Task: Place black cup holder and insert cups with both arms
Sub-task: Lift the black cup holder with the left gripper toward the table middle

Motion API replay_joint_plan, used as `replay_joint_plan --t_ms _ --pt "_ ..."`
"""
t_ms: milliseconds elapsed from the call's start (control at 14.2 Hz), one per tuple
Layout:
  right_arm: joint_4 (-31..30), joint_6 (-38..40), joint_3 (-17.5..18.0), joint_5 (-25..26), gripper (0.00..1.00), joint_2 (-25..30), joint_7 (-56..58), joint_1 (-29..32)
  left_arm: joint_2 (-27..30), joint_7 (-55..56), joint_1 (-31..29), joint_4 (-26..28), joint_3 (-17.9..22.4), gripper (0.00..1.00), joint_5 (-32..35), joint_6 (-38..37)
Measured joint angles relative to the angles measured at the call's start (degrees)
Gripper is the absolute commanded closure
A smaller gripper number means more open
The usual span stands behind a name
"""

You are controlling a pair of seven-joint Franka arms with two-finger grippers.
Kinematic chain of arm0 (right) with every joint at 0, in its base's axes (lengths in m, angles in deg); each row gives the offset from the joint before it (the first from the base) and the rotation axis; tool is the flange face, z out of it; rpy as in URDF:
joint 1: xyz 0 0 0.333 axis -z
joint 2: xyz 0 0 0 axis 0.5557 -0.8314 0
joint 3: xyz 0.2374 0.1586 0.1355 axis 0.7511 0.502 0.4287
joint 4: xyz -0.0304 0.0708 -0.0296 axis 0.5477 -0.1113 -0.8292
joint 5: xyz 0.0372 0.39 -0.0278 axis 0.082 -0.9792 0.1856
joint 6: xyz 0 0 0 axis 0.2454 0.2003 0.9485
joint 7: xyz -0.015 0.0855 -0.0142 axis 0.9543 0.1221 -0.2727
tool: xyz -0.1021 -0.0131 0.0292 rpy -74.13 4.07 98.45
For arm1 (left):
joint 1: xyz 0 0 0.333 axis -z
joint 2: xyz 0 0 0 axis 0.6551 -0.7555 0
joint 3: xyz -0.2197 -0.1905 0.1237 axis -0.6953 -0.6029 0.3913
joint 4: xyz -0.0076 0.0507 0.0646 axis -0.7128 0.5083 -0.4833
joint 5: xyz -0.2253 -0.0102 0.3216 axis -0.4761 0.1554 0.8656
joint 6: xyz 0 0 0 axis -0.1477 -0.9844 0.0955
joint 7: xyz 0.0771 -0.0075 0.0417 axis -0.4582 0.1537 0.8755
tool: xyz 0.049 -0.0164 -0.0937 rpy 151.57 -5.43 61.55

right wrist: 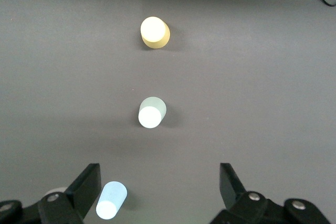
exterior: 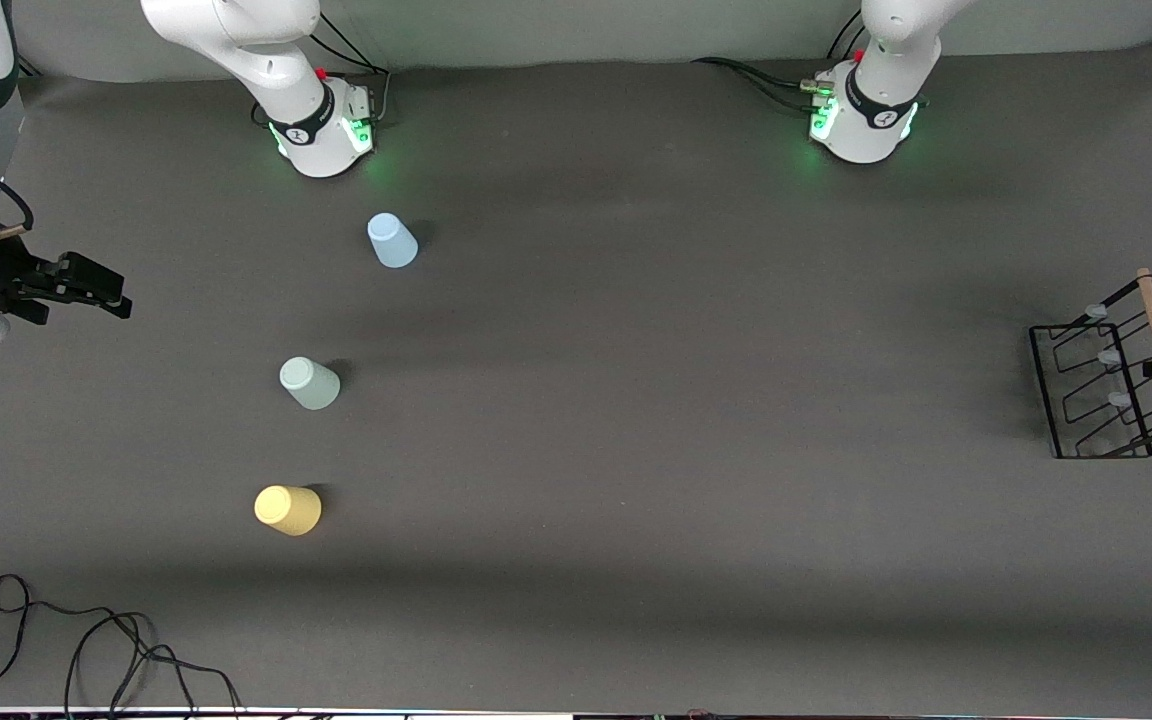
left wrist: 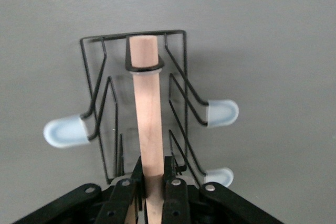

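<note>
Three cameras: one high overview, two wrist close-ups.
The front view looks down across the table [exterior: 636, 400] toward both bases; the right wrist view shares its three cups [right wrist: 152, 113], the left wrist view its black cup holder [left wrist: 142, 108].

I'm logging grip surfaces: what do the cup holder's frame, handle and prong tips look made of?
Black cup holder frame: thin black wire, probably coated metal. Handle, clamped in the left claw: pale bare wood with faint grain. Prong tips: smooth, pale bluish caps, likely rubber or plastic.

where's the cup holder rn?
The black cup holder sits at the left arm's end of the table, its wooden handle clamped by the left gripper.
</note>
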Motion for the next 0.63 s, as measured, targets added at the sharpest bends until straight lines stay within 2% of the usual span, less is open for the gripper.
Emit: replay_joint_plan --t_ms 281,492,633 --pt "0.16 0.04 -0.12 0.0 0.0 0.14 -0.01 0.02 5.5 7.12 8.07 -2.69 -0.77 1.0 -0.43 -9.28" --pt "0.32 0.04 -0.24 0.0 0.0 0.13 -0.03 0.04 7.59 18.85 17.1 -6.54 -1.08 1.0 -2.21 -16.0" --pt "0.53 0.07 -0.32 0.0 0.0 0.09 -0.09 0.06 7.75 27.66 23.76 -8.4 -1.22 1.0 -3.0 -17.33"
